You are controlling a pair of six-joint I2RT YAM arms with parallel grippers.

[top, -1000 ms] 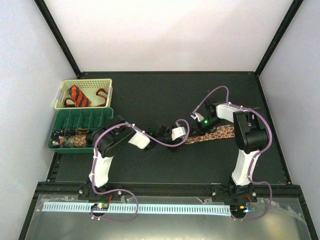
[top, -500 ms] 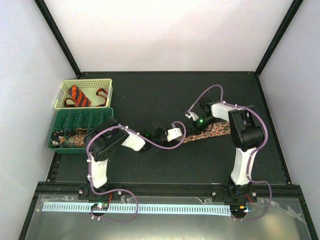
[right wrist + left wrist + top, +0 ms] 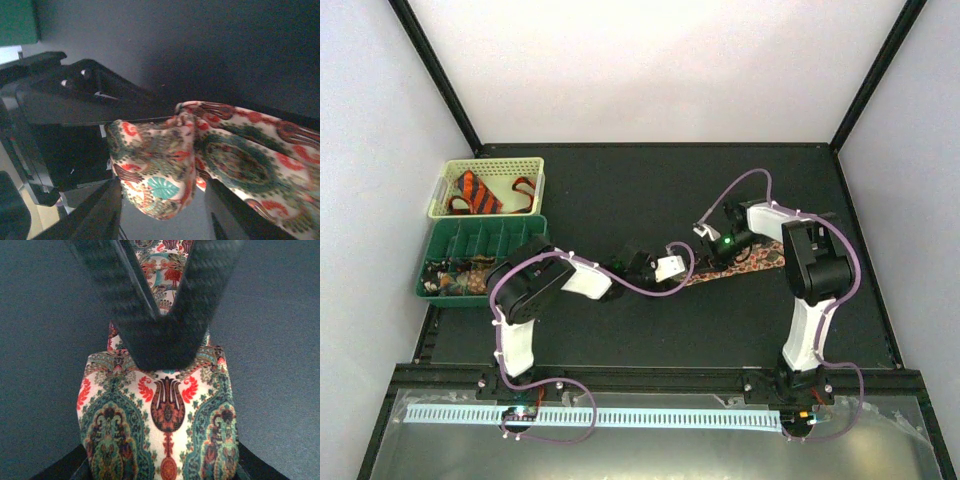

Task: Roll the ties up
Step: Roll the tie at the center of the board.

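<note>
The speckled tie (image 3: 752,264) lies as a strip on the black table, right of centre. Its left end is folded into a bundle where both grippers meet. My left gripper (image 3: 691,274) reaches in from the left. In the left wrist view the tie (image 3: 160,430) fills the space between its fingers (image 3: 72,467). My right gripper (image 3: 706,256) comes in from the right and is open at the bundled end (image 3: 155,170). Its black fingers (image 3: 165,335) form a V on the fabric in the left wrist view. The orange striped tie (image 3: 476,190) lies in the cream basket (image 3: 444,182).
A green divided tray (image 3: 520,236) at the left edge holds small coils (image 3: 454,280) in its near compartments, with the cream basket just behind it. Purple cables (image 3: 745,182) loop above both arms. Black frame posts rise at the table's back corners.
My left arm has drawn back slightly to the left, its elbow folding in. My right gripper has shifted a little. Both stay on the tie's left end.
</note>
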